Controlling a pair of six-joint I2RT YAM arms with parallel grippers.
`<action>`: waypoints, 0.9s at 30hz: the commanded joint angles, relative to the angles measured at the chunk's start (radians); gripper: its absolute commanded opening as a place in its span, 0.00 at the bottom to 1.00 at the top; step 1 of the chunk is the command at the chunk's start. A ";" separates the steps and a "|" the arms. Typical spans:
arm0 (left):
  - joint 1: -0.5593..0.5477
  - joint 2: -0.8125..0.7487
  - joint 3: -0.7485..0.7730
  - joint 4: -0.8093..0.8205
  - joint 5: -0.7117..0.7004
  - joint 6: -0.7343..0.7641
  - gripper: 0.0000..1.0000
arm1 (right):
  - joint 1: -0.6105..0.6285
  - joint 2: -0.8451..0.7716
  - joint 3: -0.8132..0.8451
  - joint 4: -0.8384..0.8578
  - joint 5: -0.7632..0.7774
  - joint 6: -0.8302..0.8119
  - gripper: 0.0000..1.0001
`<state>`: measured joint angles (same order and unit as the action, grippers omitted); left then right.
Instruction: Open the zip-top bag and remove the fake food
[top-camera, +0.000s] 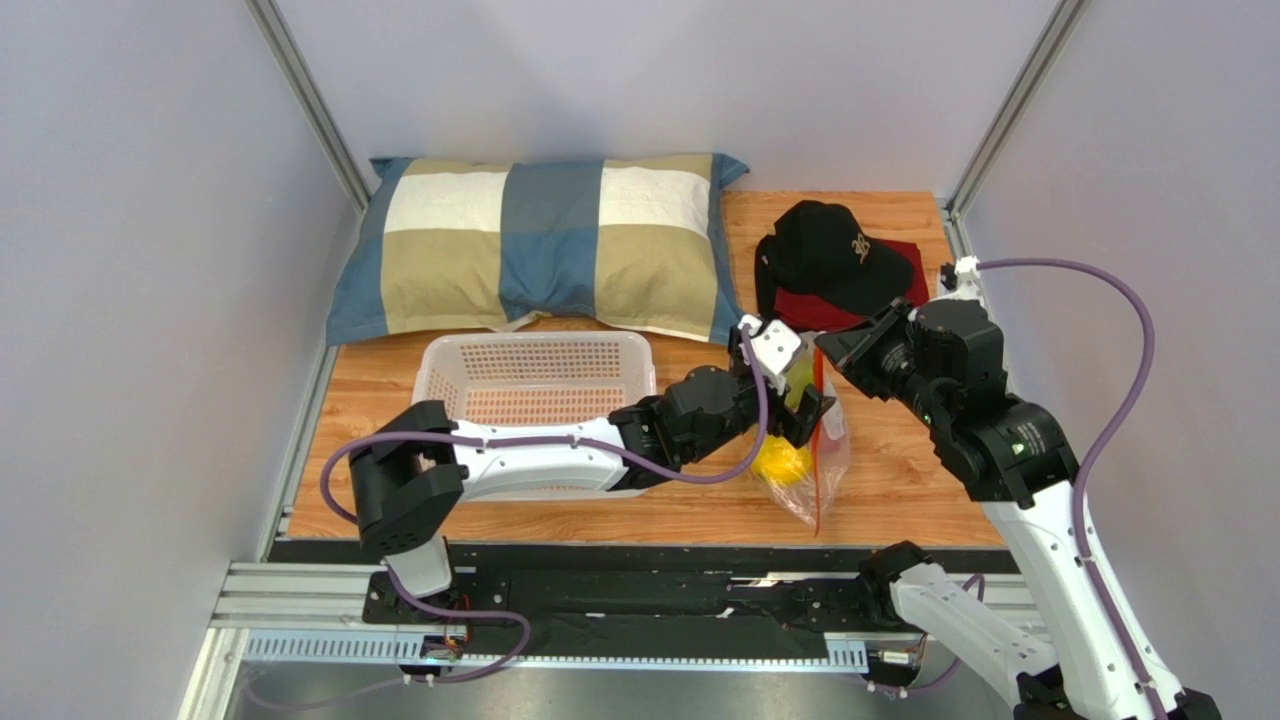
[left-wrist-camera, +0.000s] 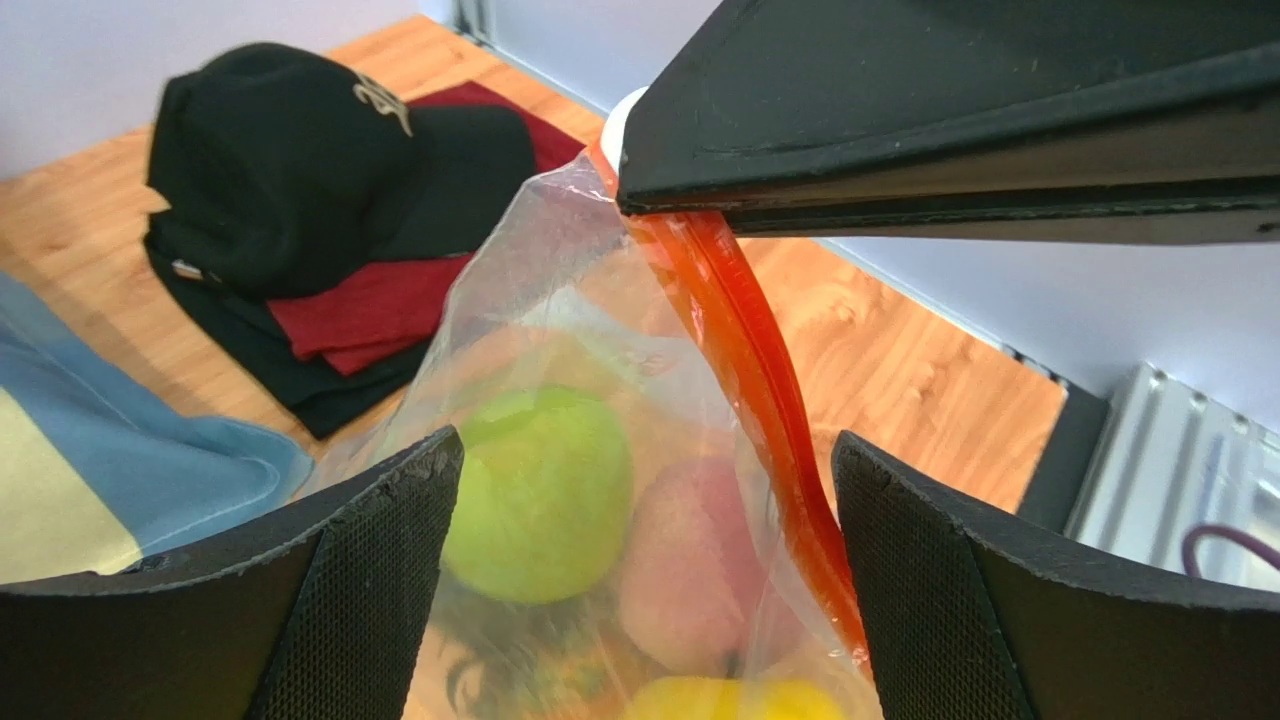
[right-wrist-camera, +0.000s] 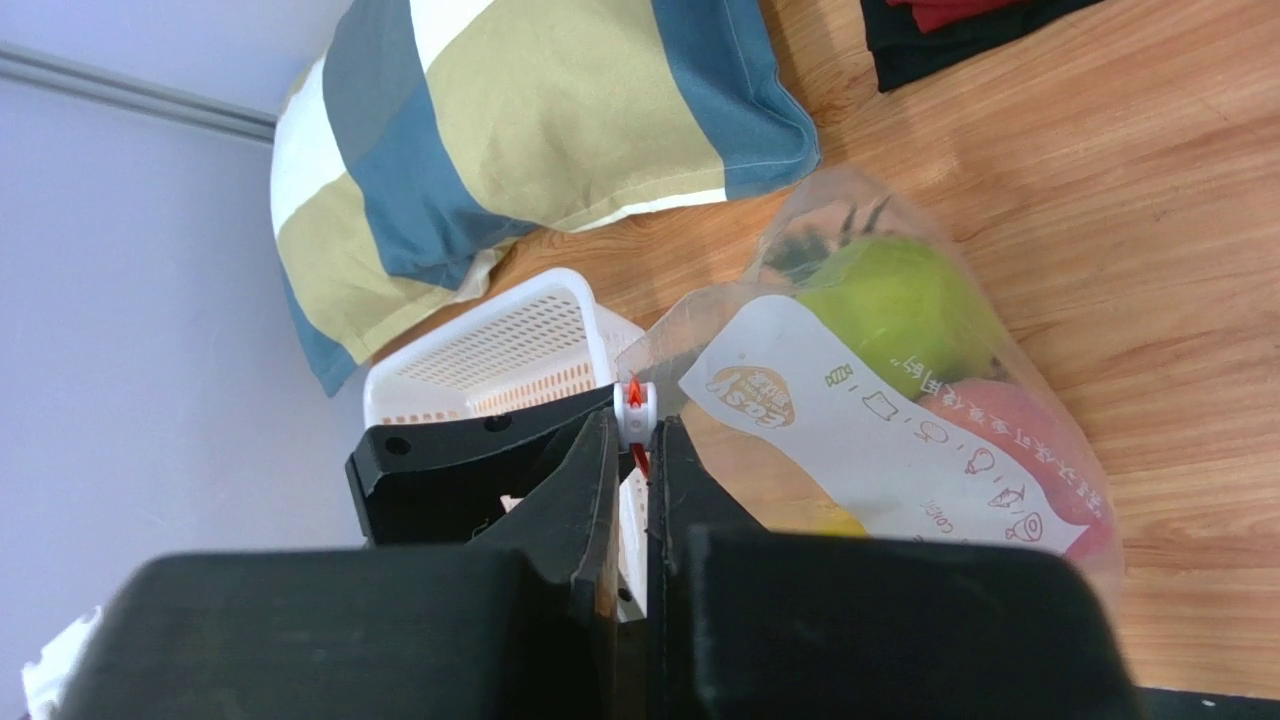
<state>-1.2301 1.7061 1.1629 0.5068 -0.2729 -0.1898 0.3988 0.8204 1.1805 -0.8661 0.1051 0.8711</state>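
Observation:
The zip-top bag (top-camera: 813, 468) hangs upright above the wooden table, right of the basket. In the right wrist view its white label (right-wrist-camera: 887, 435) faces me. My right gripper (right-wrist-camera: 637, 428) is shut on the white slider tab (right-wrist-camera: 637, 408) at the top of the red-orange zip strip (left-wrist-camera: 751, 360). My left gripper (left-wrist-camera: 646, 600) is open, its fingers either side of the bag's upper part, not squeezing it. The fake food is inside the bag: a green apple (left-wrist-camera: 541, 488), a pink peach (left-wrist-camera: 694, 563) and a yellow citrus (left-wrist-camera: 721, 701). The pineapple is unclear.
A white perforated basket (top-camera: 534, 375) stands left of the bag, under my left arm. A checked pillow (top-camera: 549, 240) lies at the back. A black cap (top-camera: 834, 248) on red cloth sits at the back right.

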 joint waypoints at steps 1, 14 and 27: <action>-0.049 0.018 0.057 0.122 -0.132 0.081 0.96 | 0.005 -0.033 -0.018 0.055 0.059 0.117 0.00; 0.059 0.033 0.106 -0.069 0.088 -0.011 0.03 | 0.009 -0.078 -0.070 0.124 0.007 0.100 0.20; 0.320 -0.149 0.078 -0.344 1.105 0.082 0.00 | -0.011 -0.213 -0.182 0.323 -0.151 -0.745 0.93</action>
<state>-0.9920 1.6218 1.2366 0.2245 0.4393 -0.1287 0.3946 0.5983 1.0519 -0.6868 0.1089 0.3969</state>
